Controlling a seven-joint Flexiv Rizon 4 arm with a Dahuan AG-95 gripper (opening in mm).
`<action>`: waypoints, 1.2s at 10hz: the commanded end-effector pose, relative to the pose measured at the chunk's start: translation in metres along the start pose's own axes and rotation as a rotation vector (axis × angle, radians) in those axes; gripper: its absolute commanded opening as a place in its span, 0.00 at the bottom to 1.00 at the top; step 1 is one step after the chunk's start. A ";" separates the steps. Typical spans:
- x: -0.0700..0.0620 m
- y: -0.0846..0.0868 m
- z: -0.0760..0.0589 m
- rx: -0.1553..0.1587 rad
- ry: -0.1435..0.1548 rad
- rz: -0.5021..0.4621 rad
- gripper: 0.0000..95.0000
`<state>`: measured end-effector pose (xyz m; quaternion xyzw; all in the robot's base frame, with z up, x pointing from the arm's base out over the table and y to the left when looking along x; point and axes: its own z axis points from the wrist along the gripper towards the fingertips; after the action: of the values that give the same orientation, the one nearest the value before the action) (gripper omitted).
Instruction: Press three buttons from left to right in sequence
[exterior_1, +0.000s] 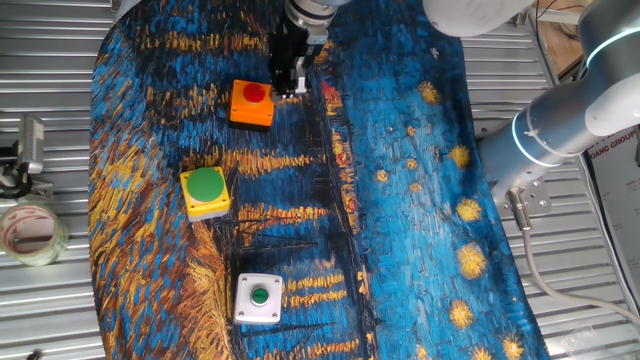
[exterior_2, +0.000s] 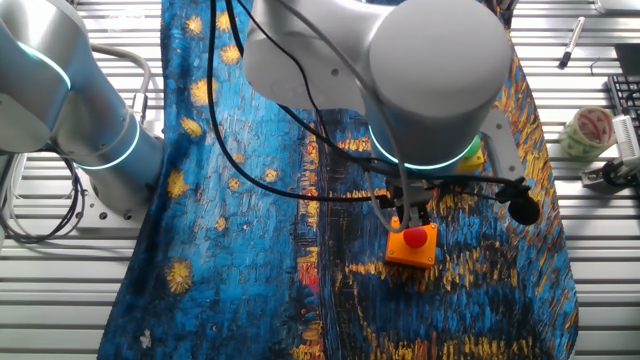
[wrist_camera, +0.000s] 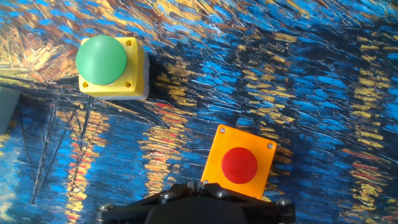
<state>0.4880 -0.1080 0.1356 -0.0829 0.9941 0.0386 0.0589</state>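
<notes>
The orange box with the red button (exterior_1: 251, 103) lies at the far end of the row on the blue painted cloth. The yellow box with the large green button (exterior_1: 205, 192) is in the middle, and the white box with the small green button (exterior_1: 259, 298) is nearest. My gripper (exterior_1: 290, 86) hangs just beside the orange box's right edge, fingertips shut together and empty. In the hand view the gripper (wrist_camera: 198, 185) is at the orange box's (wrist_camera: 239, 165) near-left corner, with the yellow box (wrist_camera: 112, 62) up left. In the other fixed view the orange box (exterior_2: 412, 245) sits under my hand.
A tape roll (exterior_1: 30, 232) and a metal clamp (exterior_1: 28, 145) lie on the slatted metal table left of the cloth. The arm's base (exterior_1: 545, 130) stands at the right. A pen (exterior_2: 570, 42) lies beyond the cloth's edge.
</notes>
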 end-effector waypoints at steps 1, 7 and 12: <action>0.000 0.000 0.001 0.004 -0.011 -0.009 0.00; 0.000 0.000 0.001 0.020 -0.011 0.008 0.00; 0.000 0.000 0.001 0.069 0.008 0.071 0.00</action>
<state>0.4887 -0.1082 0.1349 -0.0504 0.9969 0.0068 0.0592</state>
